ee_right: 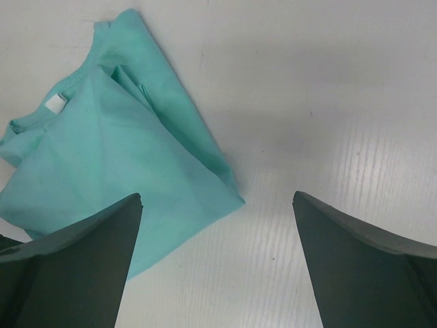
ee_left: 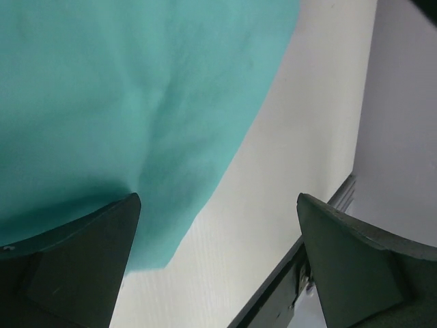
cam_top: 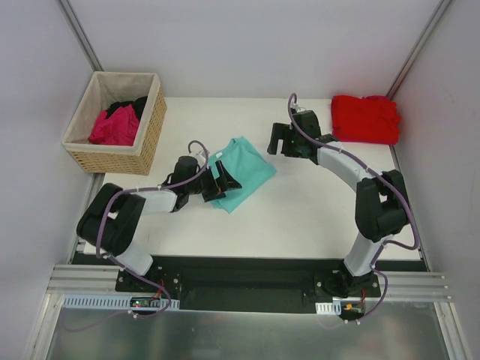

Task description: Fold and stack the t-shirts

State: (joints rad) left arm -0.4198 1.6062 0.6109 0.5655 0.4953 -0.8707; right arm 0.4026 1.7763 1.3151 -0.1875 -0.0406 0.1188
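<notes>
A folded shirt [cam_top: 244, 174] lies on the counter [cam_top: 315, 217] between the left jaws and right jaws; a second shirt [cam_top: 366, 118] lies farther right, a basket [cam_top: 112, 156] of shirts [cam_top: 114, 127] farther left.

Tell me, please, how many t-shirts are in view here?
4: the teal t-shirt in the middle of the table; the red t-shirt folded at its far right corner; the magenta t-shirt and black t-shirt in the basket, which may hide more.

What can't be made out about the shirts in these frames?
Top view: the left gripper covers the near-left part of the teal t-shirt.
Top view: the basket walls hide how many shirts lie under the magenta shirt and black shirt.
Left wrist view: the top and left edges cut off the teal t-shirt.
</notes>
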